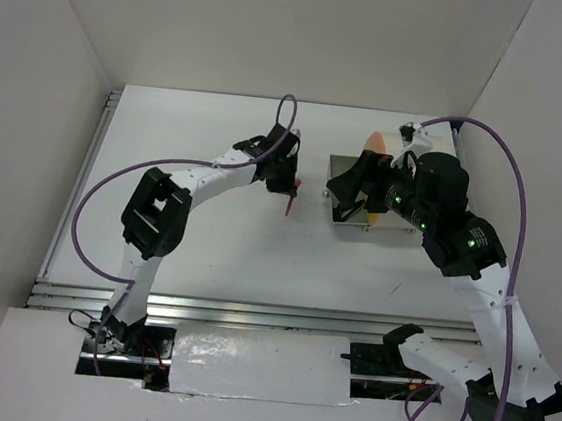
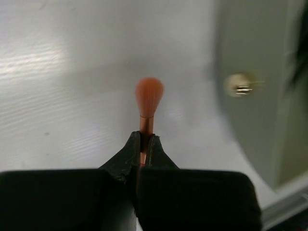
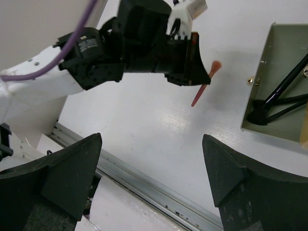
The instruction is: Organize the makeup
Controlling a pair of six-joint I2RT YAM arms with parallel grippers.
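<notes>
transfer step: short orange-pink bristled stick (image 2: pixel 149 98) clenched in left end effector (image 2: pixel 143 144); right end effector (image 3: pixel 151 178) released; next, dropping into grey-green rectangular tray (image 3: pixel 263 79) at far-right corner.

A white bench (image 1: pixel 206 253) with faint lengthwise grooves carries an open olive-grey metal box (image 3: pixel 260 77) on its right half. A small brass knob (image 3: pixel 250 81) sticks out of the box's outer wall, and the left wrist view shows the same knob (image 2: pixel 239 85), blurred. Over the box's right part sits a pale cylinder with a peach-orange round end (image 1: pixel 374 140), too hidden to identify. Aluminium rails (image 1: pixel 250 313) run along the bench's near edge. Plain white walls (image 1: pixel 280 29) enclose the bench on three sides.
</notes>
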